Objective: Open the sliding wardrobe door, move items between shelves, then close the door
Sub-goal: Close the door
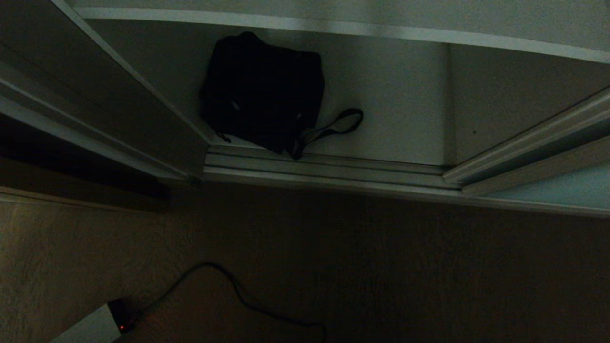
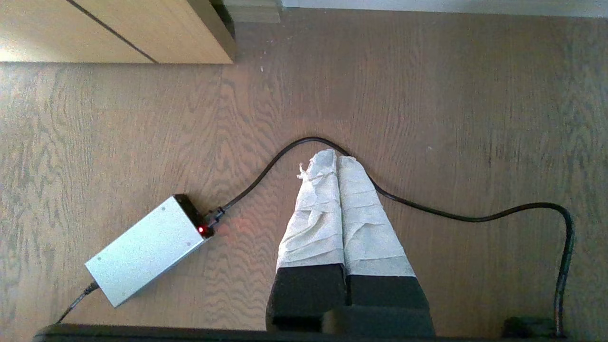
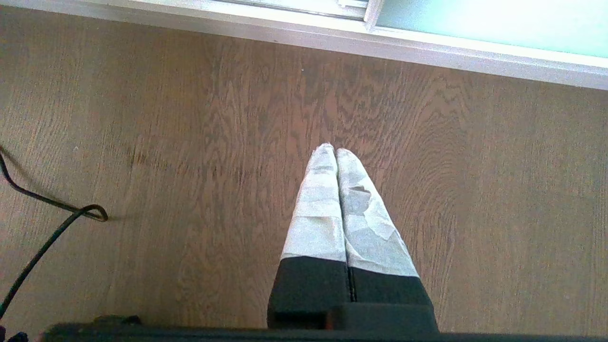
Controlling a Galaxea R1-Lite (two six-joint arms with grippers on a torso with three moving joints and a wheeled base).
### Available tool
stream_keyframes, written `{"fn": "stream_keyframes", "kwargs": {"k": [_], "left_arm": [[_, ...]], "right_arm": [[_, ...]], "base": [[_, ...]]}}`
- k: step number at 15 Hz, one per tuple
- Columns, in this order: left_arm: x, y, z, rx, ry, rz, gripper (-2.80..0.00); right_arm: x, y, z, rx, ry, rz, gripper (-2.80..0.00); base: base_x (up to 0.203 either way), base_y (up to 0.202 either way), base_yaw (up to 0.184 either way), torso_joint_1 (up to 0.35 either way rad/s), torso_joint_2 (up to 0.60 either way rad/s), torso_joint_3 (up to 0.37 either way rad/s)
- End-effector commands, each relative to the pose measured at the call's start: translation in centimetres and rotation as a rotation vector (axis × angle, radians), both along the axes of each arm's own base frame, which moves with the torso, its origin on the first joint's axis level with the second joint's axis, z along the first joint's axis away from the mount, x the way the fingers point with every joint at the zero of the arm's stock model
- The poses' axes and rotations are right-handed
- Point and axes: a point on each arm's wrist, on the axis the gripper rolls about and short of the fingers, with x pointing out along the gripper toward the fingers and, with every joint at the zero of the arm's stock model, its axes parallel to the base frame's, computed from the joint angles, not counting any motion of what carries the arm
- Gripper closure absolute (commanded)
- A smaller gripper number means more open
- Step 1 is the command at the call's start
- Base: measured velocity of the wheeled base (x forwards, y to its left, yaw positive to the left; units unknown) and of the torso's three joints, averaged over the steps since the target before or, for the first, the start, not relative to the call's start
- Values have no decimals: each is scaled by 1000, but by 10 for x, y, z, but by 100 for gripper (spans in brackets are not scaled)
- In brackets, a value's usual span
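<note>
Lying slumped on the lowest shelf [image 1: 400,95], my black bag [image 1: 264,90] sits toward the left of the open compartment, one strap trailing to the door track; the sliding wardrobe door [image 1: 548,190] stands aside on the right, so opening looks done, while moving and closing seem left. My left hand [image 2: 336,159] and right hand [image 3: 335,152] hang empty above the floor, fingers pressed together

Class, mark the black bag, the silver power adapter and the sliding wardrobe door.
black bag [image 1: 262,90], head view, middle of its body.
silver power adapter [image 2: 145,249], left wrist view, top face.
sliding wardrobe door [image 3: 489,21], right wrist view, frosted panel.
</note>
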Motion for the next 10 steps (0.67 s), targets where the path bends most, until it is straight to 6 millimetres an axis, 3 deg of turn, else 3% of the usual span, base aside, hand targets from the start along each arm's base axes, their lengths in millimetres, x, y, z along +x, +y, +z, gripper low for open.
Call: {"fn": "stream_keyframes", "kwargs": {"k": [1, 6, 10], "left_arm": [[0, 0, 0, 3, 7, 0, 0], [0, 0, 0, -6, 3, 0, 0], [0, 0, 0, 0, 4, 3, 0]], "right_arm": [[0, 0, 0, 0, -2, 0, 0], [0, 0, 0, 0, -2, 0, 0], [0, 0, 0, 0, -2, 0, 0]], "base": [[0, 0, 0, 0, 0, 0], [0, 0, 0, 0, 1, 8], [0, 0, 0, 4, 2, 158]]}}
